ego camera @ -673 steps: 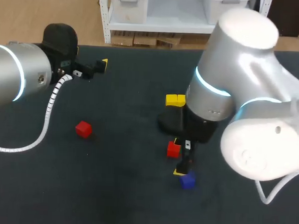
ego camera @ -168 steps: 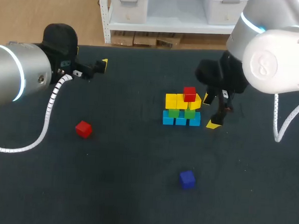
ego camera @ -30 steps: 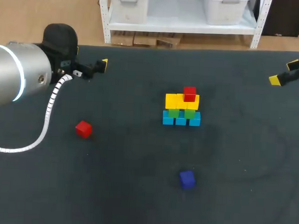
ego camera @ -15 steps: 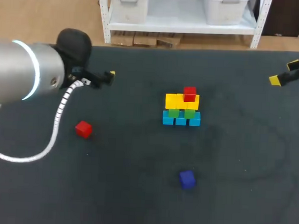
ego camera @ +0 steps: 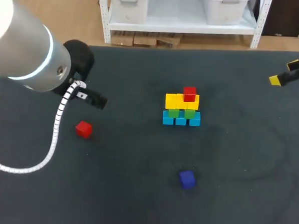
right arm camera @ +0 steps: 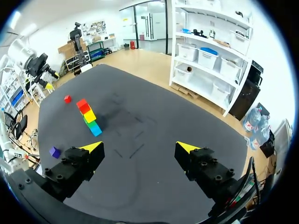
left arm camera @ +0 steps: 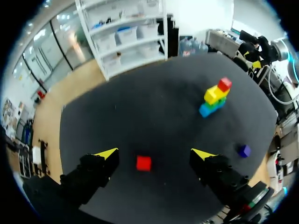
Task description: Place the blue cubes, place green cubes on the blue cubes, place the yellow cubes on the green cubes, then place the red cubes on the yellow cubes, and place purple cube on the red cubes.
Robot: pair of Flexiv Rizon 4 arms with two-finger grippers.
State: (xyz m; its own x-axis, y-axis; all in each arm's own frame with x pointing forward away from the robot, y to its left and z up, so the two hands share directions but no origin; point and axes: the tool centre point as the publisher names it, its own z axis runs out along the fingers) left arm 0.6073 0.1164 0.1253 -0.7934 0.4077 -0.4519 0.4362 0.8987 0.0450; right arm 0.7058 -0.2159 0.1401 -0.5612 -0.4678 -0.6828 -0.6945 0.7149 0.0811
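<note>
The stack stands mid-table: a row of blue cubes (ego camera: 181, 119), green cubes (ego camera: 174, 113) on them, yellow cubes (ego camera: 176, 100) above, and one red cube (ego camera: 189, 94) on top at the right. A second red cube (ego camera: 83, 129) lies alone at the left. A purple cube (ego camera: 187, 178) lies nearer the front. My left gripper (left arm camera: 154, 154) is open above the table, with the loose red cube (left arm camera: 144, 163) showing between its fingers, well below them. My right gripper (right arm camera: 139, 147) is open and empty at the table's far right edge (ego camera: 284, 72), far from the stack (right arm camera: 88, 114).
The dark table mat (ego camera: 135, 191) carries only the cubes. My left arm (ego camera: 27, 50) and its white coiled cable (ego camera: 55, 132) hang over the table's left part, close to the loose red cube.
My left arm has swung forward and to the right, bringing its gripper closer to the loose red cube. The right arm has put a red cube on top of the stack and moved away to the table's far right edge; the other cubes have stayed put.
</note>
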